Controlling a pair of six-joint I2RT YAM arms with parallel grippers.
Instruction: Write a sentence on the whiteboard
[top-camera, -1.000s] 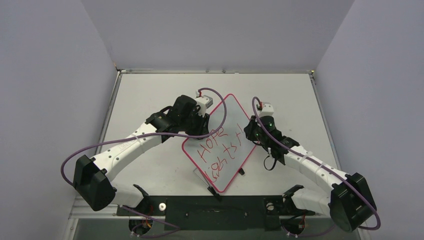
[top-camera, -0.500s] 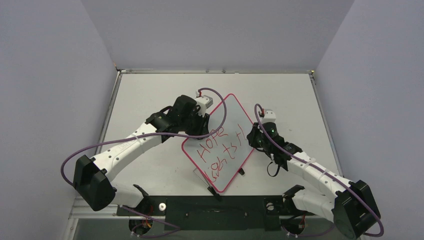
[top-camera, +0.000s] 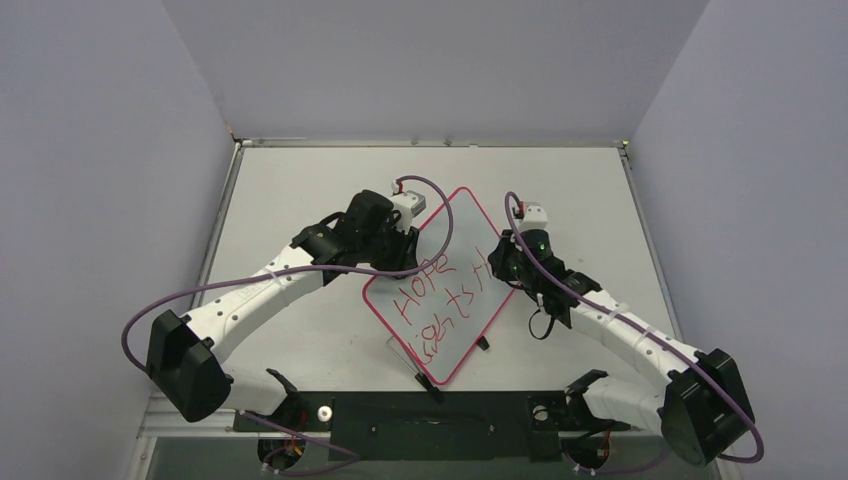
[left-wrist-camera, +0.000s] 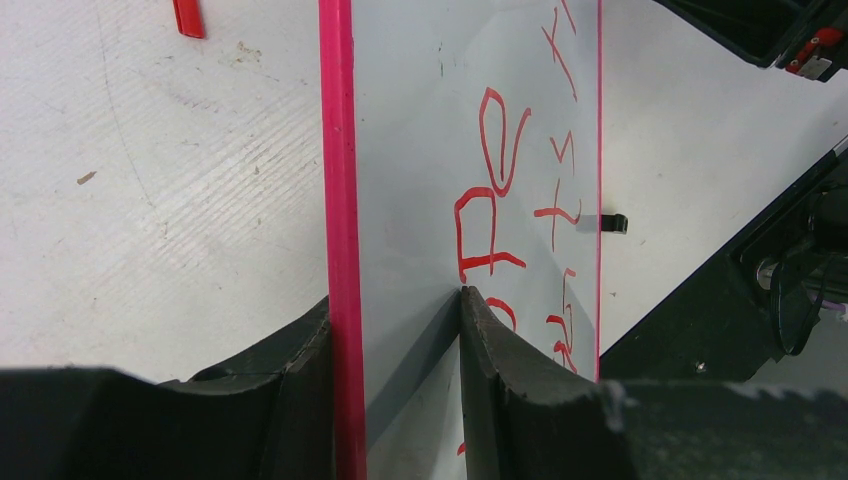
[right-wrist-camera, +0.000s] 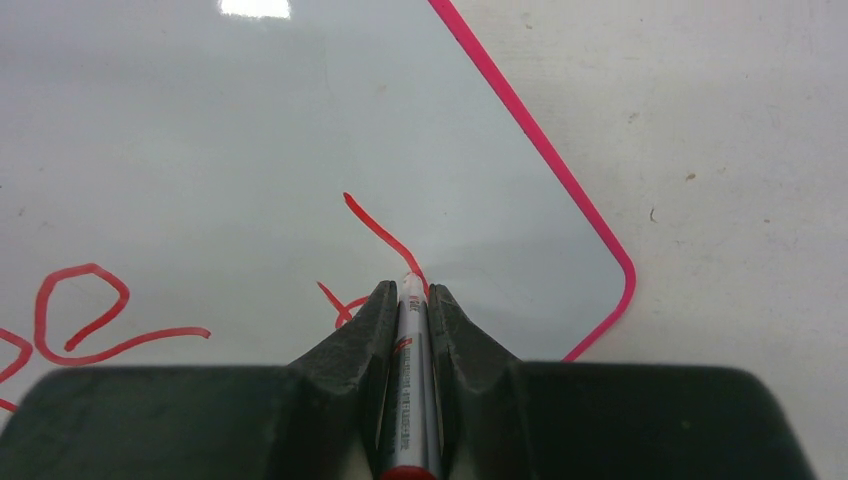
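The whiteboard (top-camera: 455, 225) lies slanted at mid-table, its red-pink rim (left-wrist-camera: 337, 150) running up the left wrist view. The sentence (top-camera: 440, 300) crosses it in red scrawl starting "HOPE"; part of it also shows in the left wrist view (left-wrist-camera: 500, 180). My left gripper (top-camera: 405, 245) is shut on the board's left edge (left-wrist-camera: 395, 300), one finger outside the rim and one on the white face. My right gripper (top-camera: 497, 265) is shut on a silver marker (right-wrist-camera: 410, 370). The marker's tip rests on the board (right-wrist-camera: 250, 130) at the end of a fresh red stroke (right-wrist-camera: 375, 230), near the board's rounded corner.
A small red piece (left-wrist-camera: 187, 18) lies on the table beyond the board's left rim. A small black clip (top-camera: 483, 343) sits by the board's near right edge. A black mounting bar (top-camera: 430, 415) runs along the near table edge. Grey walls close in three sides.
The right gripper dipped toward the near edge with the marker, then came back up along the board's right side, adding a stroke to the last letters. The left arm has not moved.
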